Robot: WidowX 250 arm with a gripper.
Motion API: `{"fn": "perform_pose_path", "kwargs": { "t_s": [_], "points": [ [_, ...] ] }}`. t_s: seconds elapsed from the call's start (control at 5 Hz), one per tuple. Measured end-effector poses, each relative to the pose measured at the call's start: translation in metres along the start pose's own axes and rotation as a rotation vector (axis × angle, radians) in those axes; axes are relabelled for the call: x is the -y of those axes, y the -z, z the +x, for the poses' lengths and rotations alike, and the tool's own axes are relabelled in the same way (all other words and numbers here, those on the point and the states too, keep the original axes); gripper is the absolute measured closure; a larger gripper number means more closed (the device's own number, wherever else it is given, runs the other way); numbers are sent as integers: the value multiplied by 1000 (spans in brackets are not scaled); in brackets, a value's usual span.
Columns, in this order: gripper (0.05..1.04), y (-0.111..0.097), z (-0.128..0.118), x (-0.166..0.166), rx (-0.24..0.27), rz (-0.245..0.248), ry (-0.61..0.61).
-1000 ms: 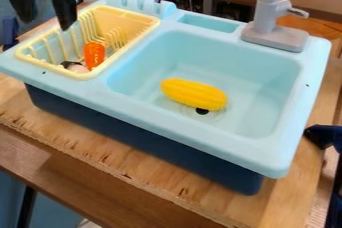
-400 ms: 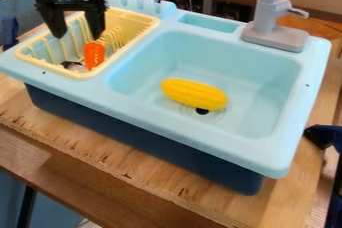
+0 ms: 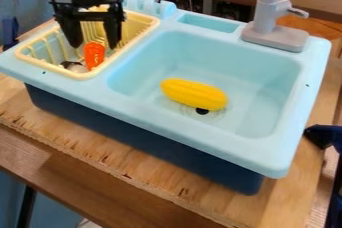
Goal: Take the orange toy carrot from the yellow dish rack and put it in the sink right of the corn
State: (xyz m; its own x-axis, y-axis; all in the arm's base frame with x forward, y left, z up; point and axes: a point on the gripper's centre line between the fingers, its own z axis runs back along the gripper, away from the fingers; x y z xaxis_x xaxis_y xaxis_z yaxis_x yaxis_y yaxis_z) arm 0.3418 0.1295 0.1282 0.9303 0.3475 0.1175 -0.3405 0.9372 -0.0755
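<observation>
Open black fingers (image 3: pixel 93 46) hang over what seems a toy carrot (image 3: pixel 94 55) in the yellow rack (image 3: pixel 32 61).

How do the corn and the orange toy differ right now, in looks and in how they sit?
The corn is yellow and bumpy; the orange toy is orange with pale marks.
The corn looks longer and thicker than the orange toy.
The corn lies in the basin by the drain, while the orange toy sits in the rack.
Both are brightly coloured.

yellow corn (image 3: pixel 194 94), light-blue sink (image 3: pixel 270 72), orange carrot (image 3: pixel 94 55), pale-yellow rack (image 3: pixel 83 76)
</observation>
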Motion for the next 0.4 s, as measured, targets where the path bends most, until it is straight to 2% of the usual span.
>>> {"fn": "perform_pose_path", "kwargs": {
  "t_s": [0.2,0.4],
  "points": [
    [84,3,-2,-1,-20,26,-34],
    [84,22,0,-3,-95,57,-51]
  ]
}}
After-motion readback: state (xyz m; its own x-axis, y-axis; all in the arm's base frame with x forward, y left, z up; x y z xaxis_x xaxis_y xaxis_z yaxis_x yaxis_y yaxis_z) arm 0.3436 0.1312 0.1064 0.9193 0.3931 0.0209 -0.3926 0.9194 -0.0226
